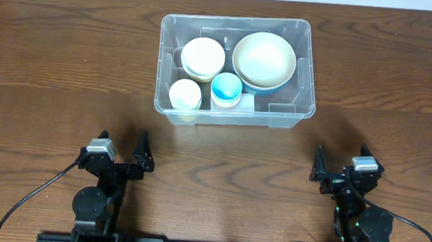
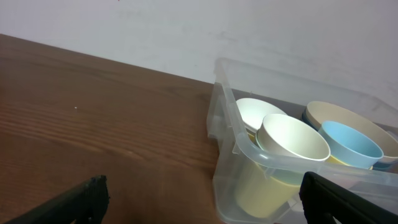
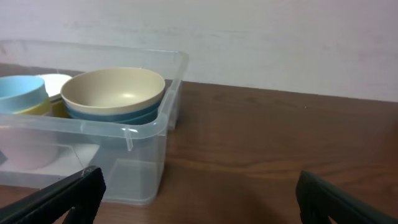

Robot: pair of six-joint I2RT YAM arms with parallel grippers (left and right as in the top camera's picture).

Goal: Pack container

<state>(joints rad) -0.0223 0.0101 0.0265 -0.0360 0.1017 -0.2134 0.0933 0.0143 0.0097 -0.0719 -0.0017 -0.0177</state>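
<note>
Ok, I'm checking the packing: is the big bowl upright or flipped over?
Upright: the big cream bowl sits mouth up in the container, its hollow inside visible from overhead.

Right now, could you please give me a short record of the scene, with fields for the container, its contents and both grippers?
container: clear bin on the wooden table, far centre
contents: cream bowl; large cream bowl nested in a blue bowl; cream cup; blue cup
left gripper: open, empty, near side, apart from the container
right gripper: open, empty, near side, apart from the container
</note>
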